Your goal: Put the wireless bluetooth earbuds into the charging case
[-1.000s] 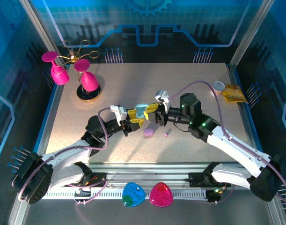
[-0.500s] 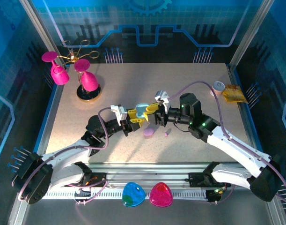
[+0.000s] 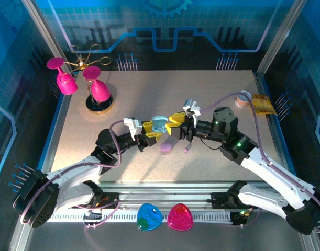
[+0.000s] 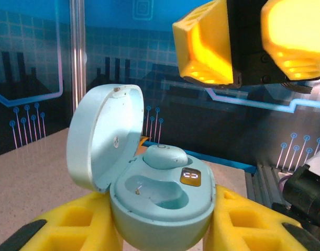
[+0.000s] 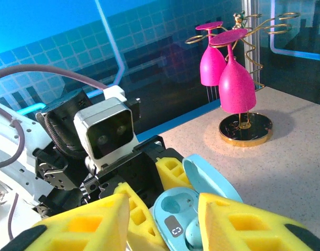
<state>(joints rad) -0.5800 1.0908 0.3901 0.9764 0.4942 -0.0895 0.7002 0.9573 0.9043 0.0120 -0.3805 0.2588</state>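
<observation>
Holding the charging case point(image 4: 162, 217) clamped between its yellow fingers, the left gripper point(image 3: 152, 129) presents it above the middle of the table point(image 3: 149, 89) with the lid point(image 4: 99, 136) hinged back. One pale earbud point(image 4: 165, 156) sits in the socket farther from the left wrist; the near socket point(image 4: 157, 191) is empty. The right gripper point(image 4: 249, 44) hangs just above and beyond the case, jaws partly apart, nothing between them.

Risks:
- The seated earbud appears to stand proud of its socket (it may not be fully home) — tilting the case or dropping the lid could tip it out.
- A right finger catching the raised lid on the next approach would twist the case in the left grip.
- The purple earbud point(image 3: 187, 149) lies loose just beside the purple case point(image 3: 166, 148), toward the table's near edge and below the right wrist; a low pass could knock it away.

Change from one second earlier: the right gripper has drawn back from the case toward the right edge and its jaws have widened — left gripper and case have not shifted.
</observation>
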